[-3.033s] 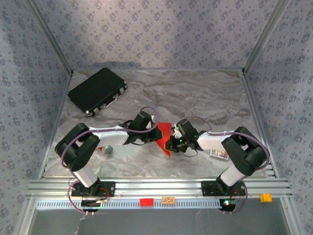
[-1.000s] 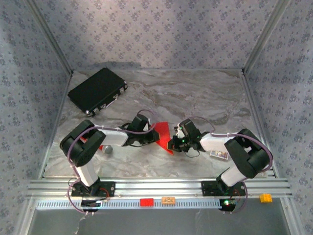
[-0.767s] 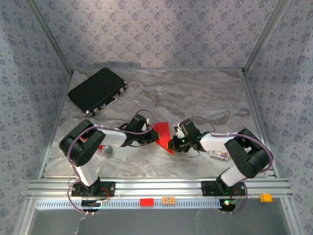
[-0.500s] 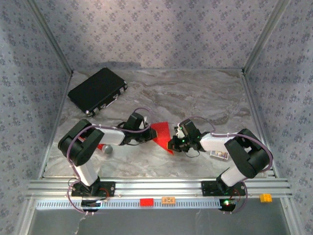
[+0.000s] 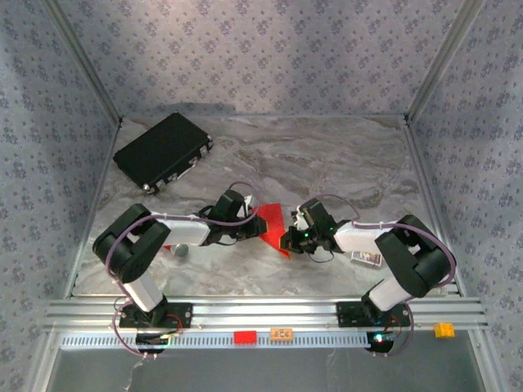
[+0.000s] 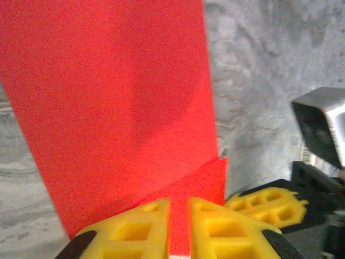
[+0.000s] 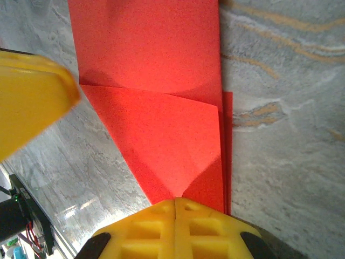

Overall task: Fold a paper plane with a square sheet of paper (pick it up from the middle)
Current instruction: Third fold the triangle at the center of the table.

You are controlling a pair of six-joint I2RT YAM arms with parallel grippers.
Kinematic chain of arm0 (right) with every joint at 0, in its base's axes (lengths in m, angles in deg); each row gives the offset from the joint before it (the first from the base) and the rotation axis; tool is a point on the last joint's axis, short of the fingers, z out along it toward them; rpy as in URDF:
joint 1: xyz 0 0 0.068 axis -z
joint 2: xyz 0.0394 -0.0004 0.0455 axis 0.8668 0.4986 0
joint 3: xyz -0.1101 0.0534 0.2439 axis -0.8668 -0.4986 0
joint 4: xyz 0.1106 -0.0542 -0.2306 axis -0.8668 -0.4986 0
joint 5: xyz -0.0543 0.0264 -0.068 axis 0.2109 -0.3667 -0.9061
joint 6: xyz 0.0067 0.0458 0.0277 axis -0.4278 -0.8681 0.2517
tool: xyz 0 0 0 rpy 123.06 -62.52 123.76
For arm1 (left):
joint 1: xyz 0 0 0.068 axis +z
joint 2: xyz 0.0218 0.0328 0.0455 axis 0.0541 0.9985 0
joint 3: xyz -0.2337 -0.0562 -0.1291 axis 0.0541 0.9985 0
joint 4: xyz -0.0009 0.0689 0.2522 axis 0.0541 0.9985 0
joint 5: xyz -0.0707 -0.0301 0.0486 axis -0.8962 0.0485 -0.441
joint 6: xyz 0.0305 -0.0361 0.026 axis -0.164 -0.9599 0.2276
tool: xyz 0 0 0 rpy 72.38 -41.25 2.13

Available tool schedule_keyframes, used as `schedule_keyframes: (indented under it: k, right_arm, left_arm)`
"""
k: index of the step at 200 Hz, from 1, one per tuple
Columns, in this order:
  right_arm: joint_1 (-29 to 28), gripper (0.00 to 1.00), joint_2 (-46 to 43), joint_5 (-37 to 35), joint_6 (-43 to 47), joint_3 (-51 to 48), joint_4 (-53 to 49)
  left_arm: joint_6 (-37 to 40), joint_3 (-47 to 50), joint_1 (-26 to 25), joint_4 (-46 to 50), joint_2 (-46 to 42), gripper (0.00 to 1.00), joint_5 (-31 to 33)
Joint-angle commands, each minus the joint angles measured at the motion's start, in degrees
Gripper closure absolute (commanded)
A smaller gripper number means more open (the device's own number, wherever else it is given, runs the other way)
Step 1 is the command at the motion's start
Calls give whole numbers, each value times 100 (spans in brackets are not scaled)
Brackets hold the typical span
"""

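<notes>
Red square sheet of paper [image 5: 274, 219] [image 6: 118, 108] [image 7: 151, 54]: partly folded, lying on the marbled table [image 5: 327, 155] in its near middle, between the two grippers. One corner is turned over into a triangular flap, with the crease running across the strip. One long edge shows a thin under-layer peeking out in the right wrist view.

Left gripper [image 5: 252, 230] [image 6: 179, 216]: at the sheet's left side, yellow fingers over the flap end. The jaws stand almost together with a slim gap, red showing through it. Whether they pinch the paper cannot be told. One of its fingers [image 7: 27, 102] appears blurred beside the sheet in the right wrist view.

Right gripper [image 5: 286, 241] [image 7: 175, 208]: at the sheet's near right corner, jaws pressed fully together, tips at the pointed end of the flap. Its fingers [image 6: 269, 202] lie just beside the sheet's corner in the left wrist view.

Black case [image 5: 162, 152]: closed, far left of the table, well apart from the sheet.

Small red-and-grey round object [image 5: 180, 250]: on the table under the left arm.

Small card [image 5: 366, 258]: flat beside the right arm.

Red block [image 5: 244, 336], orange block [image 5: 282, 333], yellow block [image 5: 444, 330]: on the front rail.
</notes>
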Motion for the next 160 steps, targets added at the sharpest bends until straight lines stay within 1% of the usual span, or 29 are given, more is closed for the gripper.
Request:
schedule_keyframes:
  k: [1, 13, 27, 50, 70, 100, 129, 160]
  right_arm:
    - [48, 100, 18, -193, 79, -102, -586]
    - [45, 100, -45, -138, 63, -89, -529]
    - [40, 100, -172, -102, 62, -27, -529]
    - [25, 99, -435, -40, 172, 193, -629]
    - [-18, 98, -487, 222, 309, 414, -605]
    - [-238, 98, -132, 508, 464, 824, -603]
    - [-328, 98, 363, 395, 448, 1000, -626]
    - [-391, 98, 671, 301, 526, 890, -730]
  left_arm:
    - [43, -131, 6, 46, 299, 87, -12]
    - [30, -108, 6, 83, 392, 89, 47]
    - [-8, -36, 27, 122, 420, 89, 176]
    - [14, 40, 80, 164, 422, 90, 185]
    - [101, 16, 88, 266, 411, 91, 187]
    - [182, -91, 85, 383, 444, 92, 158]
    - [189, -129, 89, 406, 483, 92, 124]
    - [209, -138, 98, 484, 501, 93, 156]
